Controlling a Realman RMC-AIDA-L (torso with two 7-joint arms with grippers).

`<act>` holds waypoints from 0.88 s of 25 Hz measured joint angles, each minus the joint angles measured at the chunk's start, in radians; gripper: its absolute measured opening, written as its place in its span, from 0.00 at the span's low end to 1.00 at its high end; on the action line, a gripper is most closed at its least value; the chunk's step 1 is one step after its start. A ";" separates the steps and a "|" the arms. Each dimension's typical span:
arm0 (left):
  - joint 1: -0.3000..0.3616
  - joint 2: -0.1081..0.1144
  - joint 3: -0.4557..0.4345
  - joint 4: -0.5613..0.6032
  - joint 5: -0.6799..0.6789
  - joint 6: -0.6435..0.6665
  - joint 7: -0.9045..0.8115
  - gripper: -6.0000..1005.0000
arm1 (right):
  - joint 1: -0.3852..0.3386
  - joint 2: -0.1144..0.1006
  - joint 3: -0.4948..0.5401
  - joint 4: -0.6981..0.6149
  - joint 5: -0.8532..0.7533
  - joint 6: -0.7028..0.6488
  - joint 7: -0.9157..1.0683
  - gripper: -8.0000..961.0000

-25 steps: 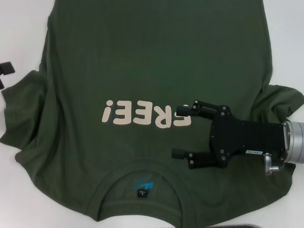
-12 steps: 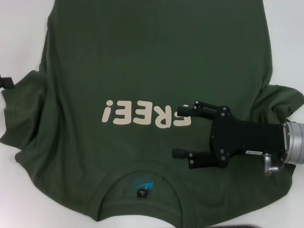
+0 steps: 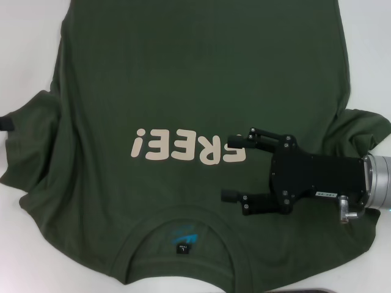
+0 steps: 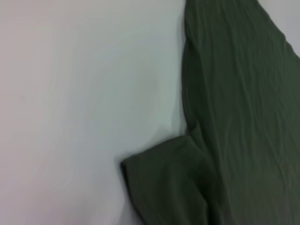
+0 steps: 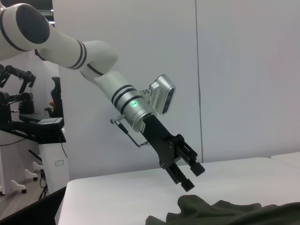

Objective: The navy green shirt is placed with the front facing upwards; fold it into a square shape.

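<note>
Table surface [image 3: 30, 49]: white, matte; bare at both far sides of the head view; pale expanse [image 4: 84, 93] in the left wrist view
Back wall [image 5: 243, 70]: light grey panels; one vertical seam [image 5: 196, 79] between them
Equipment stand [image 5: 44, 136]: white base with black fittings; beside the table, at the room's edge
Dark strip [image 3: 317, 290]: at the near edge of the head view; identity cannot be told

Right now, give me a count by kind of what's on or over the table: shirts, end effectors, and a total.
Shirts: 1, the shirt, spread flat.
End effectors: 2, the right end effector, open over the shirt's chest, and the left end effector, above the table beside the sleeve.
Total: 3
</note>
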 joint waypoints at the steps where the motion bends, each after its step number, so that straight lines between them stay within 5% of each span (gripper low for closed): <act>1: -0.002 0.000 0.000 -0.001 0.006 -0.001 -0.002 0.76 | 0.000 0.000 0.000 0.000 0.000 0.000 0.000 0.96; 22: -0.020 -0.003 0.040 -0.073 0.048 -0.073 -0.011 0.76 | -0.001 0.000 0.002 0.000 0.000 -0.001 -0.006 0.96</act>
